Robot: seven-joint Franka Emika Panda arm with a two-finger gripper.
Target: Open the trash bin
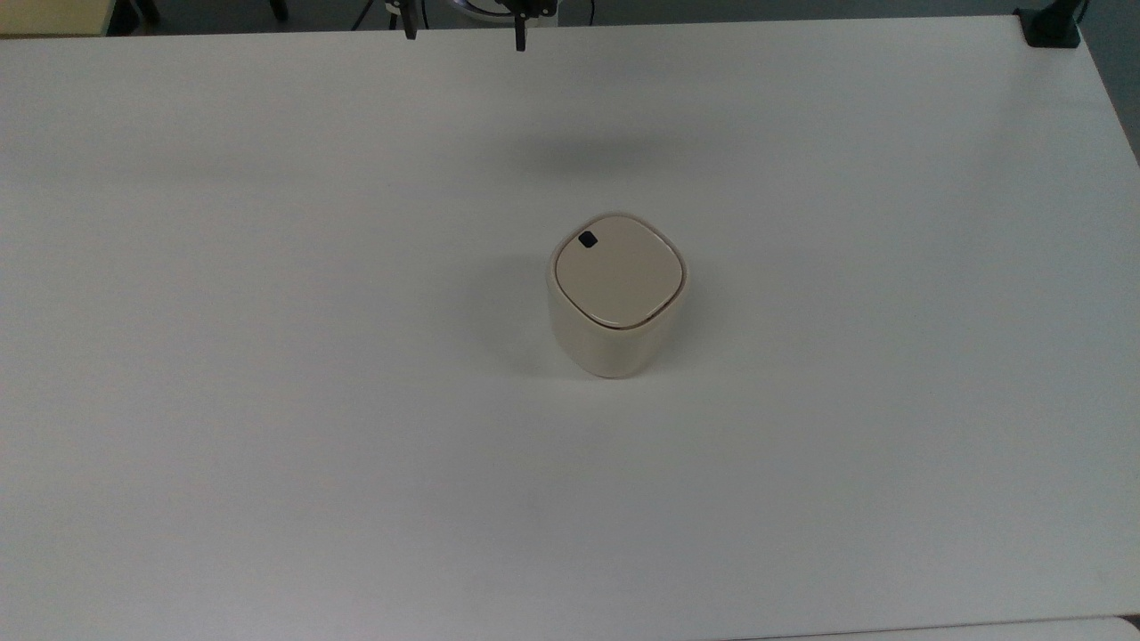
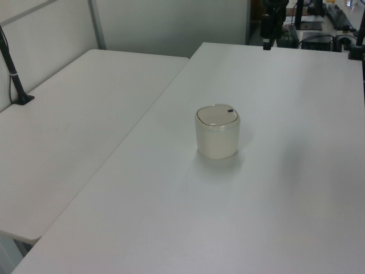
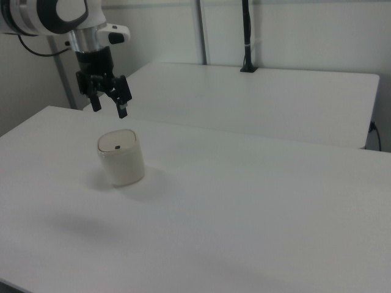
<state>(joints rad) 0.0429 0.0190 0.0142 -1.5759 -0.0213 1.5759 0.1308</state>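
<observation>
Bin (image 1: 617,298) sits upright near the middle of my white counter (image 1: 267,401), lid (image 1: 619,271) flat and shut. I note the small black latch (image 1: 588,239) at the lid corner toward the top view's upper left; in the right view the latch (image 3: 118,147) lies near the lid's centre-front. In the left view the bin (image 2: 217,132) stands alone on the counter, latch (image 2: 230,111) on the lid's far right corner.

Gripper (image 3: 108,108) hangs in the air above and behind the bin in the right view, well apart from it, touching nothing. Its two black fingers (image 3: 122,110) are spread wide and point down, nothing between them. In the top view the gripper (image 1: 463,34) pokes in at the top edge, over the counter's far border, with a soft shadow on the counter between it and the bin. In the left view I see the gripper (image 2: 267,39) at the far end.

A second white table (image 2: 74,114) adjoins the counter on the left view's left, with a black post (image 2: 14,74) clamped to it.
</observation>
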